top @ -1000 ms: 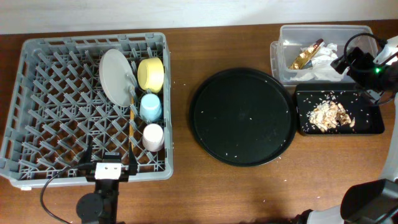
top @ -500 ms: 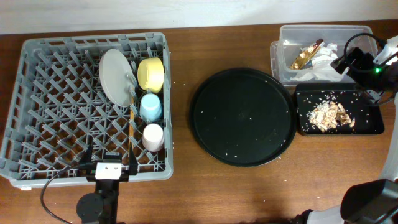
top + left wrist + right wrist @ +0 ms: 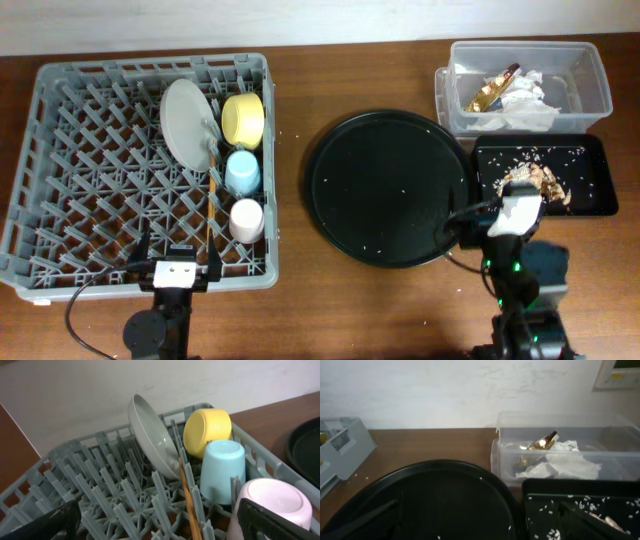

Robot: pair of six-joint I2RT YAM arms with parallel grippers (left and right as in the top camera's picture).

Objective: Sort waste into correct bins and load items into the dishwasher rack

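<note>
The grey dishwasher rack (image 3: 90,160) holds the pale plate (image 3: 185,122), yellow bowl (image 3: 242,118), light-blue cup (image 3: 242,172), pinkish-white cup (image 3: 246,218) and chopsticks (image 3: 212,200). My left gripper (image 3: 178,262) is open and empty at the rack's front edge. Its wrist view shows the plate (image 3: 152,435), bowl (image 3: 207,430), blue cup (image 3: 222,470) and pinkish cup (image 3: 267,502). The clear tub (image 3: 590,75) holds the gold-brown wrapper (image 3: 492,88) and white napkins (image 3: 520,105). The shallow black tray (image 3: 590,170) holds food scraps (image 3: 530,183). My right gripper (image 3: 517,200) is open and empty at that tray's front.
The large round black tray (image 3: 390,187) lies mid-table with a few pale crumbs on it. In the right wrist view it (image 3: 440,500) fills the foreground, with the tub (image 3: 560,455) and the black tray (image 3: 580,495) behind and to the right.
My right arm has drawn back from the clear tub at the far right to the table's front, near the black tray. The left arm has not moved.
</note>
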